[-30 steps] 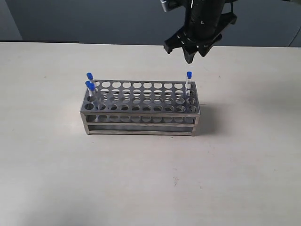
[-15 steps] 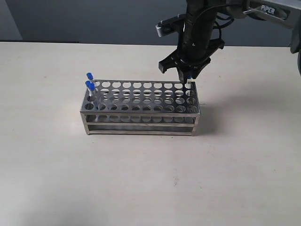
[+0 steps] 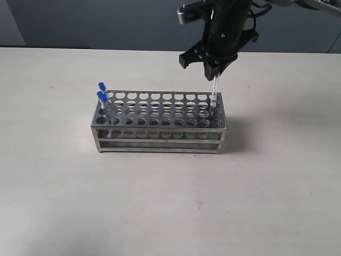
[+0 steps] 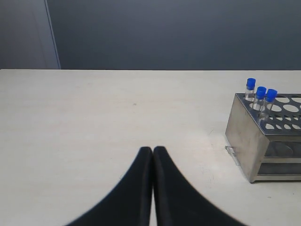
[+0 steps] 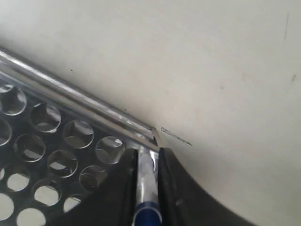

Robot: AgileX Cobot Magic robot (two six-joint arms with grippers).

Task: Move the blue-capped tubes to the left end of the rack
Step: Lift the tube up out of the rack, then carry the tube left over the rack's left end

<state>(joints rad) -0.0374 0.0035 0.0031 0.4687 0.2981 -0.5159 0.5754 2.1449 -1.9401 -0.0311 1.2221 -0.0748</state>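
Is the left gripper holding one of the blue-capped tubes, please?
No, the left gripper is shut on nothing, away from the rack.

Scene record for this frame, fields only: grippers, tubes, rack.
right gripper: shut on a tube, above the right end of the rack
held tube: upright, blue cap inside the grip, lower end at the rack's back right corner hole
other tubes: three, blue caps, standing in holes at the rack's left end
left gripper: shut, empty, over the table, apart from the rack
rack: steel, on the table, no further tubes seen
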